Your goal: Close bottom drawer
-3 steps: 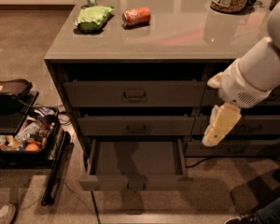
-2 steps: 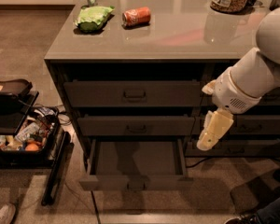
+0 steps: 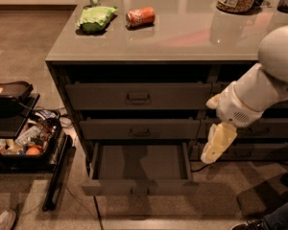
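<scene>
Risk: my cream gripper (image 3: pixel 219 143), open, hangs beside the pulled-out dark grey-brown bottom drawer (image 3: pixel 139 169); off-ctr push may jam it.

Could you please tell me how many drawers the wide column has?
3: top drawer and middle drawer shut, bottom drawer pulled out; the gripper hangs right of it. None looks hidden.

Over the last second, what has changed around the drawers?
The gripper has dropped lower and come nearer the bottom drawer, and now hangs beside it without touching. Nothing was grasped or released. The drawer is still pulled out, and the green bag and can on top have not moved.
</scene>
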Tool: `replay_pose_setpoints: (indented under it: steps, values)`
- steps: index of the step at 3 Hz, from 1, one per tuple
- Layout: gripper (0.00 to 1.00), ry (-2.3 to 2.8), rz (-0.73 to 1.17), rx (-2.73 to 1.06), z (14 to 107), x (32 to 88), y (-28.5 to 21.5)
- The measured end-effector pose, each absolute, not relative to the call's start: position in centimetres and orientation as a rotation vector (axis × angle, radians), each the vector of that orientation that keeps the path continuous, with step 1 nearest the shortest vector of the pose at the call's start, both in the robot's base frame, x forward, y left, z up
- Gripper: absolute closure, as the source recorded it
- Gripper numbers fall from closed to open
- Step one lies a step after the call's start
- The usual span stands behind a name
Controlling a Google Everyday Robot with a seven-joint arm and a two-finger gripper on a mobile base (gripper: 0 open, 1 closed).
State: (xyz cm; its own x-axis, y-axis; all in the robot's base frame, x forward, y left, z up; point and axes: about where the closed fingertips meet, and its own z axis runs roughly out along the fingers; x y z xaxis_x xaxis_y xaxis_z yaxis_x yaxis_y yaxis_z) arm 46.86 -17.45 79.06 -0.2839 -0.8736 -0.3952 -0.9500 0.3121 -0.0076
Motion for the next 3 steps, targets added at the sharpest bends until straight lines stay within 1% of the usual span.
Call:
replay_pose_setpoints:
  steps: [1, 2, 3]
  values:
    - [0.00, 2.296, 0.395, -1.630, 76.0, 46.2, -17.5]
    - [0.00, 2.297, 0.409, -1.627, 75.5, 46.3, -17.4]
    - [0.00, 2.268, 0.498, -1.561, 72.6, 47.0, -16.9]
